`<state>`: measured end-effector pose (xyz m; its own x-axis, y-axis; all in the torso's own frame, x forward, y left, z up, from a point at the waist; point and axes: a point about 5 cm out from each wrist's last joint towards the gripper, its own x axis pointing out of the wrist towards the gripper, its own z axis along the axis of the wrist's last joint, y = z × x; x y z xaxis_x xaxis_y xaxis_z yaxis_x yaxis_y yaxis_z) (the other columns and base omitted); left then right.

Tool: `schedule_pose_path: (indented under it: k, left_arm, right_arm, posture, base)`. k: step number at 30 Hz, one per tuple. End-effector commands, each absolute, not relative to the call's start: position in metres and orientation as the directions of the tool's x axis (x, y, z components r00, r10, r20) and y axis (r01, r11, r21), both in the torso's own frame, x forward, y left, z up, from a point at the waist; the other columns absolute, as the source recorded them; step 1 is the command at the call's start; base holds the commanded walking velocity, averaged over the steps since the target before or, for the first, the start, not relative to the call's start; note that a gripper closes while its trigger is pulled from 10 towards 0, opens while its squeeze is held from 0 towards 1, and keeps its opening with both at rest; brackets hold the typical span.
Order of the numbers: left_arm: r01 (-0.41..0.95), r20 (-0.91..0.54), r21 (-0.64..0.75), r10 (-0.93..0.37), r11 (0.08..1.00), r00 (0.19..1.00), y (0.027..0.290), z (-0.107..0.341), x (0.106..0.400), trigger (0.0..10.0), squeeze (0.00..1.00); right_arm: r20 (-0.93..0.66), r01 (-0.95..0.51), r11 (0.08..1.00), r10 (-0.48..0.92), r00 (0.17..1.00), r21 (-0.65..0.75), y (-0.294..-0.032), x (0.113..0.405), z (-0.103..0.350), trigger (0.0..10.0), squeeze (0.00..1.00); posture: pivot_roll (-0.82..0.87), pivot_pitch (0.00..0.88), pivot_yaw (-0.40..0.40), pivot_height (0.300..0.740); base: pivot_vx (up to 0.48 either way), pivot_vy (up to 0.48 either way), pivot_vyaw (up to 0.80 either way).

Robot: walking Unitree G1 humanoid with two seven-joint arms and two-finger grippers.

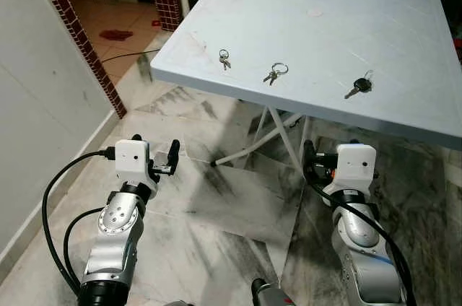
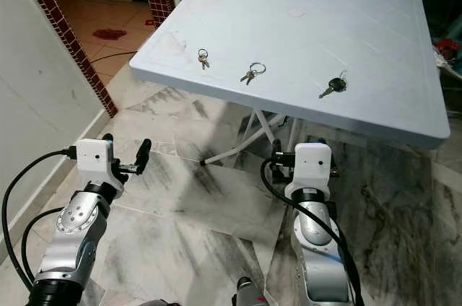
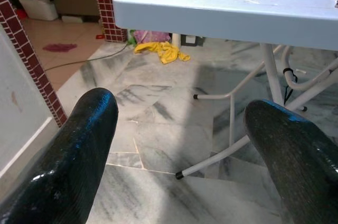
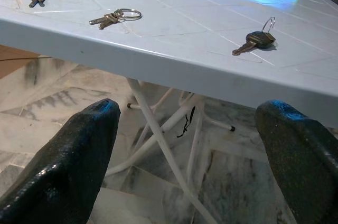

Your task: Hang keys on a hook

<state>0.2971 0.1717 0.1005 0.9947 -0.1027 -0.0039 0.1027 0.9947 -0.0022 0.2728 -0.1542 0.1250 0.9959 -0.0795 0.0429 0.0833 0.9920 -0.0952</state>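
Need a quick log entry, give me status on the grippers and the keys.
Left gripper and right gripper open, empty, in front of table edge. Three key sets along near edge: left, middle, black-headed. Nothing in the way.

The table (image 1: 325, 24) has a smooth, pale blue plastic top with a faint sheen, on white metal tube legs (image 1: 289, 143). The keys (image 1: 275, 72) look like bare shiny metal; one key (image 1: 359, 86) has a black plastic head. The floor (image 1: 216, 198) is polished grey-veined marble. Both grippers' fingers (image 3: 79, 155) look glossy black and slightly pebbled.
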Motion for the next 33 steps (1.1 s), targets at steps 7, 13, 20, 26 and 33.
schedule_pose_path:
  k: [7,13,20,26,33]
  left_arm:
    - [0.114,-0.016,-0.007,-0.114,0.993,0.993,0.1711,0.0977,0.2960,10.0,0.00]
    - [0.121,-0.016,-0.007,-0.122,0.993,0.992,0.1695,0.0969,0.2947,10.0,0.00]
    - [0.126,-0.018,-0.006,-0.126,0.992,0.992,0.1691,0.0961,0.2940,10.0,0.00]
    - [0.127,-0.020,-0.005,-0.128,0.992,0.992,0.1695,0.0962,0.2940,10.0,0.00]
    - [0.130,-0.020,0.002,-0.130,0.992,0.991,0.1697,0.0969,0.2937,10.0,0.00]
  right_arm:
    - [0.050,0.092,0.992,-0.088,0.995,-0.090,-0.1546,0.2731,0.1258,10.0,0.00]
    - [0.050,0.083,0.992,-0.078,0.996,-0.099,-0.1543,0.2721,0.1252,10.0,0.00]
    - [0.048,0.074,0.991,-0.069,0.996,-0.109,-0.1538,0.2720,0.1242,10.0,0.00]
    - [0.049,0.071,0.991,-0.066,0.997,-0.112,-0.1531,0.2722,0.1242,10.0,0.00]
    - [0.051,0.074,0.991,-0.069,0.996,-0.108,-0.1522,0.2727,0.1237,10.0,0.00]
  posture:
    - [-0.12,0.170,0.035,0.740]
    - [-0.13,0.172,0.031,0.740]
    - [-0.13,0.169,0.029,0.740]
    - [-0.12,0.168,0.029,0.740]
    - [-0.12,0.169,0.033,0.740]
  base:
    - [0.000,0.034,-0.44]
    - [0.182,0.263,0.00]
    - [0.289,0.276,0.00]
    - [0.282,0.280,0.00]
    - [0.076,0.199,0.00]
